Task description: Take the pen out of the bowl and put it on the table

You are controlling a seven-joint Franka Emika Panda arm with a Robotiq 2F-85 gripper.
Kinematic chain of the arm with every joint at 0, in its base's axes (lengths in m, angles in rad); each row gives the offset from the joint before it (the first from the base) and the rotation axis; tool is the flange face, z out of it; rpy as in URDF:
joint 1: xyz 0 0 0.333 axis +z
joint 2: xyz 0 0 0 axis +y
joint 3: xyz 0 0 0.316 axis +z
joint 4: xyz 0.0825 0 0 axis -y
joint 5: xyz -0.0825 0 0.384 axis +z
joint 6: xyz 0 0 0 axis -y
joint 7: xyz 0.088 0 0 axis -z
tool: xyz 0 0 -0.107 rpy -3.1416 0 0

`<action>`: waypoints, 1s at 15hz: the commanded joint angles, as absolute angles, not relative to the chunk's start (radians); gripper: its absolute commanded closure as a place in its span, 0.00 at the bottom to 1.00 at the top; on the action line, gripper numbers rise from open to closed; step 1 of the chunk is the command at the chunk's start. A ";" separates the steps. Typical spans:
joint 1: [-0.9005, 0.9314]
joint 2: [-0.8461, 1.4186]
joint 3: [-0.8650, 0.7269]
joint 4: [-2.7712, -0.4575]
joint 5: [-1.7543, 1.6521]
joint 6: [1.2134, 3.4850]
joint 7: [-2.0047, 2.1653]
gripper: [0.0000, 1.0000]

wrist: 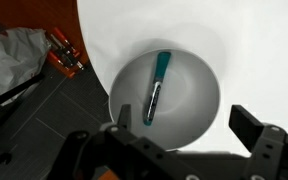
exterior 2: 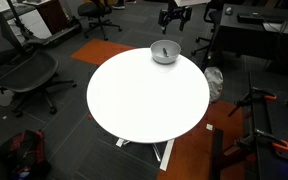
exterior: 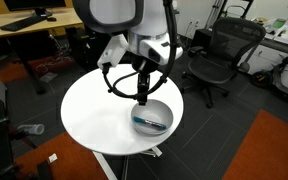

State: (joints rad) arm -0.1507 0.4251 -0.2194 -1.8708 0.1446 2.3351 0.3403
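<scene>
"One pen [wrist: 156, 88], teal-blue and dark; where does it lie?" asks the desk.

"Flat in the bowl [wrist: 199, 75], directly beneath the gripper [wrist: 187, 128] and a little off its centre line; the bowl sits on the white table [wrist: 264, 40], near the edge."

"And the jaws?"

"Wide apart and empty; a finger [wrist: 249, 125] shows at each side in the wrist view, with nothing between."

"Which step is this?"

"The approach, by my reading; the pen is untouched and nothing is lifted. In an exterior view the gripper [exterior: 141, 93] hangs just above the bowl [exterior: 152, 118]; the wrist points straight down and the arm reaches out over the table [exterior: 94, 115]."

"What does the next move call for?"

"Probably a small sideways shift to centre on the pen; the fingers appear to stand across its thin body, not along it. Then a straight descent inside the bowl's wall; close, lift clear, and lay the pen on bare table beside the bowl."
</scene>
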 commanded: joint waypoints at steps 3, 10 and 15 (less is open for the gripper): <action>-0.184 0.535 -0.198 -1.795 0.210 2.396 0.343 0.00; -0.202 0.646 -0.196 -1.725 0.226 2.406 0.343 0.00; -0.202 0.721 -0.201 -1.668 0.214 2.401 0.351 0.00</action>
